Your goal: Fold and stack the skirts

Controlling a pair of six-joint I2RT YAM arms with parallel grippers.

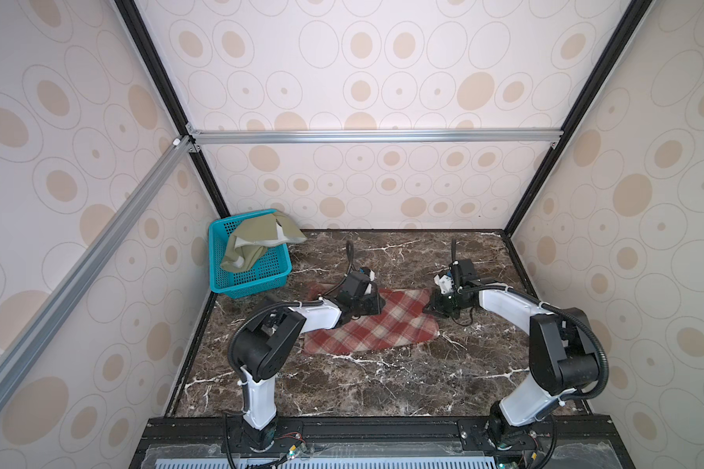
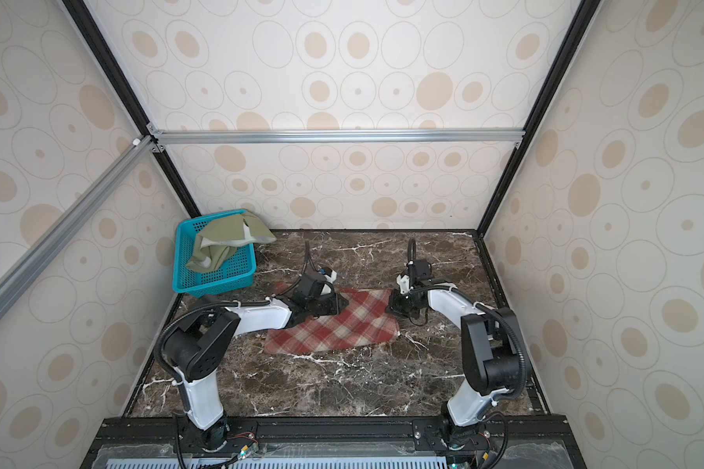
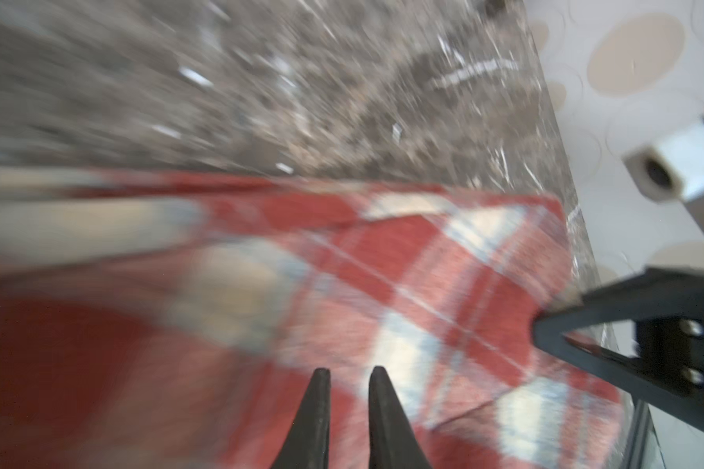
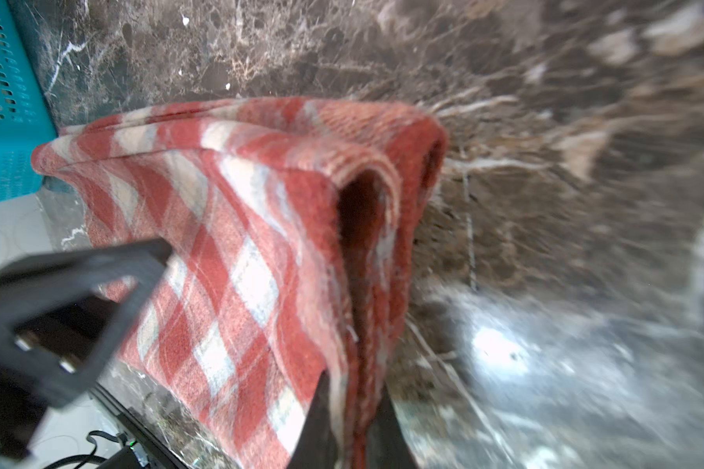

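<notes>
Right wrist view showed the right gripper [image 4: 352, 400] clamped on the plaid skirt [image 4: 236, 251], which lay on the table [image 1: 383, 381]. Over it, the left gripper [image 3: 347, 375] held its jaws narrowly apart, grip unclear. The green skirt [image 1: 253, 239] draped over the basket [image 1: 257, 278].

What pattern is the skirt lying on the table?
Red-and-cream plaid skirt, clearest in the right wrist view.

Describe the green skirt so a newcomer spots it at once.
On the marble table, find the teal basket in the far left corner. The olive-green skirt lies in it, spilling over its rim: plain, with pale lining, unlike the red plaid skirt mid-table.
</notes>
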